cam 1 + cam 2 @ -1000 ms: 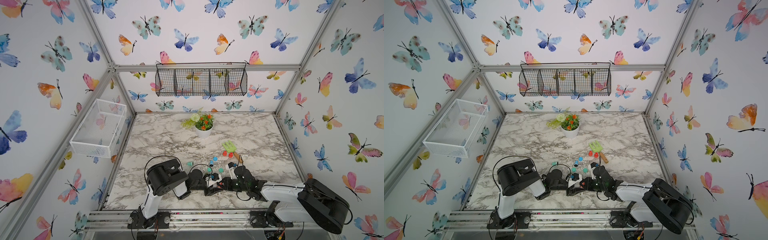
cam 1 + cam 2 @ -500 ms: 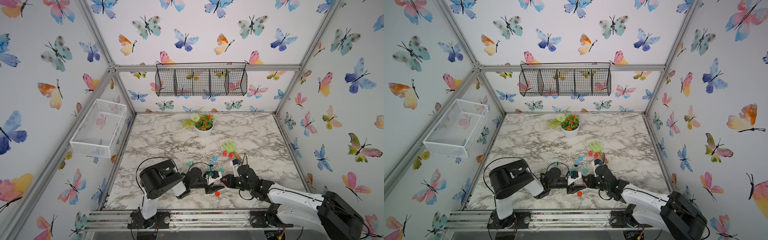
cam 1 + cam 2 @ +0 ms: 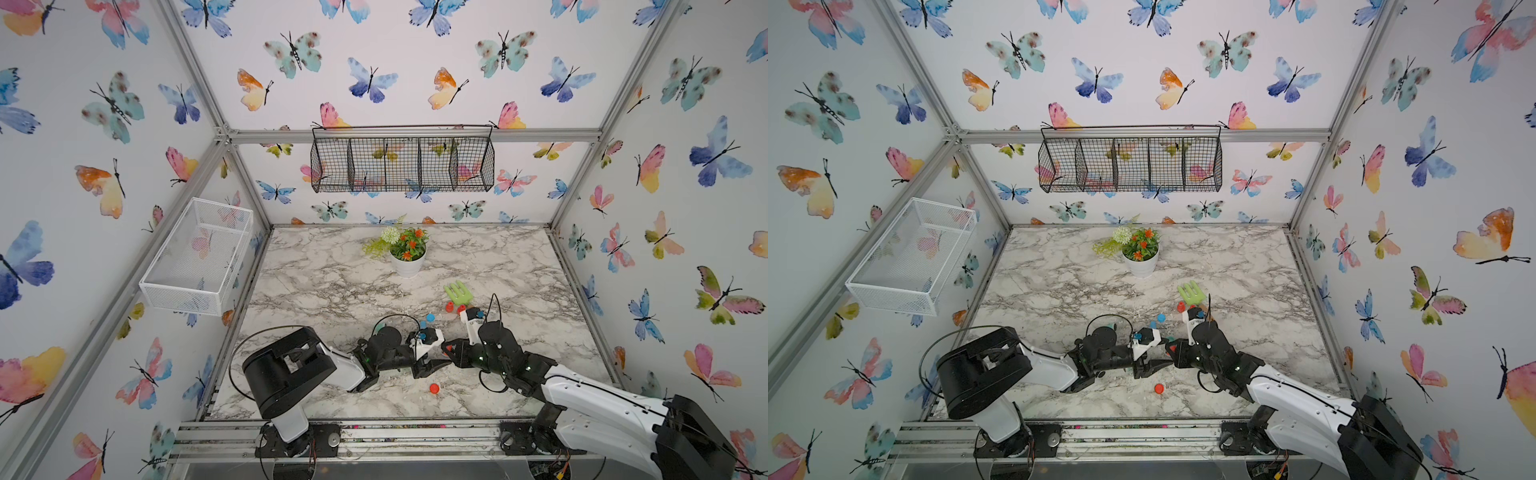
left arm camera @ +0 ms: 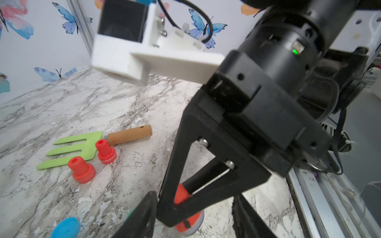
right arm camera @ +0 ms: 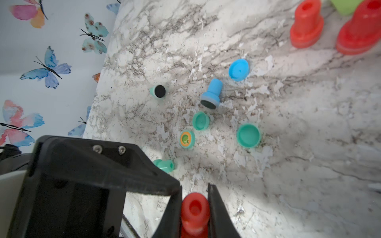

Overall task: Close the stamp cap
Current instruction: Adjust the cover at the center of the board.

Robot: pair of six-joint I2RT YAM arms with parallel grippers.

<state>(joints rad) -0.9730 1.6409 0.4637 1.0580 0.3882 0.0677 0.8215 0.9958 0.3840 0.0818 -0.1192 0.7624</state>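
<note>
My right gripper [image 5: 194, 188] is clamped on red stamp [image 5: 194, 210], pinching its neck, low over front middle of table [image 3: 332, 270]. My left gripper [image 4: 194, 197] is half spread, holding nothing, fingers flanking stamp. Red cap [image 3: 434, 388] lies loose on table near front edge, just below both grippers. Cap not on stamp.
</note>
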